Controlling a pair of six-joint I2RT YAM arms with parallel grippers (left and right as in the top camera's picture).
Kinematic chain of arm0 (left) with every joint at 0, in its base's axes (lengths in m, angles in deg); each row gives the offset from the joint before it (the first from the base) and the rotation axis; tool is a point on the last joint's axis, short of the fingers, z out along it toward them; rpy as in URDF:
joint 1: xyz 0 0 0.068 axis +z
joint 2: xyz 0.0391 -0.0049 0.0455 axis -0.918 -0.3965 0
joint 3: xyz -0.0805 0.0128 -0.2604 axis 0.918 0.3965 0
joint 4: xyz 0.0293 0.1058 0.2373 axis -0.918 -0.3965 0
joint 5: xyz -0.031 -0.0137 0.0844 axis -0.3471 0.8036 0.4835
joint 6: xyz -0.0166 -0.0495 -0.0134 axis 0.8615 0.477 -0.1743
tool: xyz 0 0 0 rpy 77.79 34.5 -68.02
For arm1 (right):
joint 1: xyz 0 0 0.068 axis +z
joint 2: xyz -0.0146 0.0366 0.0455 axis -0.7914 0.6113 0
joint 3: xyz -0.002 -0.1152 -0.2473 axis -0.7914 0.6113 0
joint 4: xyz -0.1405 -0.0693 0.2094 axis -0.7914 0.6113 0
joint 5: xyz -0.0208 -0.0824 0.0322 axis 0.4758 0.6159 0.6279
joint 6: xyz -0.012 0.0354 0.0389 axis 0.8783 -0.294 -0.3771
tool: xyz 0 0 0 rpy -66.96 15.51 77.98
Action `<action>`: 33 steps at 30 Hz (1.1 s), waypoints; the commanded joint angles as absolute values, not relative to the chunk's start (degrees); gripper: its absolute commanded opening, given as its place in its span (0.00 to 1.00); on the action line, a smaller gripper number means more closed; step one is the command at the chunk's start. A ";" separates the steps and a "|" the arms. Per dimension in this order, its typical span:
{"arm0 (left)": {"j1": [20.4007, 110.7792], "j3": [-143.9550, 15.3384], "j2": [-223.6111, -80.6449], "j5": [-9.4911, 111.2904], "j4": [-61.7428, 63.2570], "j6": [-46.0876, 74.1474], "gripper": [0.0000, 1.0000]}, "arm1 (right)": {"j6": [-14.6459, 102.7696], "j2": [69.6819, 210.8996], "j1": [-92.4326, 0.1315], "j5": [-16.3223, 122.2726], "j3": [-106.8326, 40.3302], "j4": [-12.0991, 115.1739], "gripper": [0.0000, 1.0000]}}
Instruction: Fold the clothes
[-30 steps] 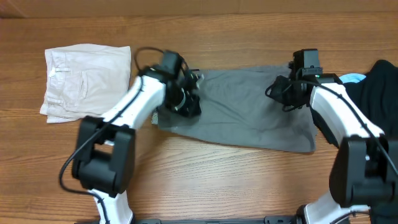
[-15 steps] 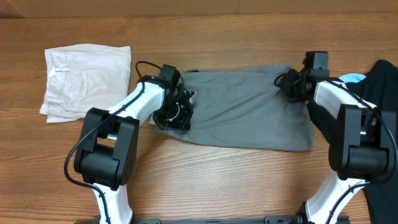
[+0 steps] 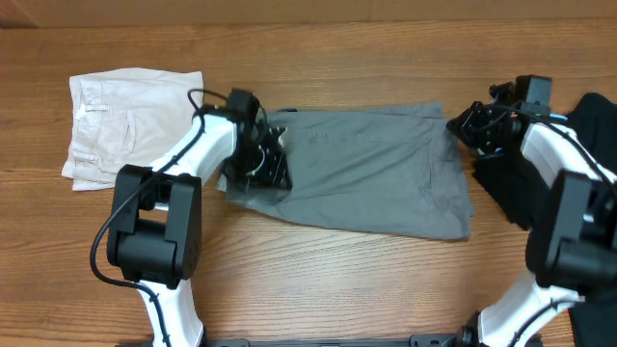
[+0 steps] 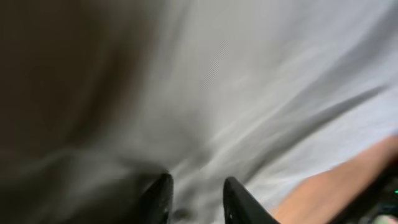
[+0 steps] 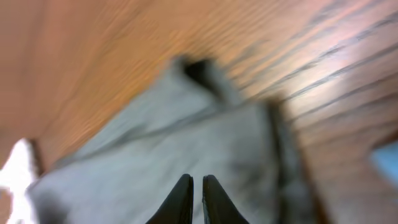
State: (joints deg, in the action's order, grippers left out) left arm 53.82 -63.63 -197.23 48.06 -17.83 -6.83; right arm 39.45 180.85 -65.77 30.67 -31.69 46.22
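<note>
The grey shorts (image 3: 366, 169) were laid out flat in the middle of the bench (image 3: 337, 299), their long axis running from the left edge toward the right edge. The left claw (image 3: 262, 166) was set on the shorts' left end, over the cloth itself, so that the whole garment lay to its right. In the left wrist view its fingers (image 4: 158, 198) were seen somewhat apart with grey cloth filling the gap, but through the blur a grip on the cloth could not be told from a mere resting on it. The right claw (image 3: 479, 125) was found just beside the far right corner of the shorts, seemingly off the cloth in the overhead view, its tips drawn almost together on nothing that could be made out; the garment lay to its left and toward the front edge. The cream shorts (image 3: 135, 125), already folded, were placed near the far left corner, and a black garment (image 3: 586, 145) was heaped at the right edge. It was judged that an end-to-end fold across the long axis would be called for. For this the left claw, set on one end, was the better placed, while the right would first have to be brought onto its corner.
</note>
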 commanded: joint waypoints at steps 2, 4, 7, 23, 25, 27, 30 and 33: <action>54.19 -73.60 -197.71 37.11 -20.56 -5.50 0.35 | 42.05 168.41 -64.74 24.70 -33.79 52.64 0.10; 54.28 -77.07 -197.71 37.94 -22.14 -5.76 0.37 | 41.99 166.05 -63.69 24.92 -33.76 56.31 0.10; 55.18 -81.01 -197.71 43.82 -24.63 -5.17 0.46 | 41.94 165.31 -61.31 25.75 -33.72 62.67 0.10; 71.39 -81.68 -197.73 55.01 -34.84 -4.56 0.68 | 33.40 179.21 -53.66 48.72 -20.21 60.99 0.10; 72.00 -80.90 -197.73 56.67 -34.79 -5.08 0.71 | 32.06 181.17 -54.40 50.67 -19.38 60.31 0.10; 72.27 -78.38 -197.75 59.84 -33.13 -4.91 0.81 | 30.64 183.82 -55.76 54.12 -19.27 60.58 0.09; 72.25 -74.12 -197.75 58.99 -29.92 -4.47 0.84 | 30.69 184.52 -57.68 53.31 -19.27 61.10 0.06; 72.25 -67.96 -197.75 58.99 -24.98 -2.53 0.84 | 30.95 184.37 -59.25 53.55 -19.38 61.71 0.06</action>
State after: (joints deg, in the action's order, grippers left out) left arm 72.03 -73.01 -197.40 58.18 -27.82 -3.93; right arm 31.98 178.51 -56.32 41.10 -22.42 61.69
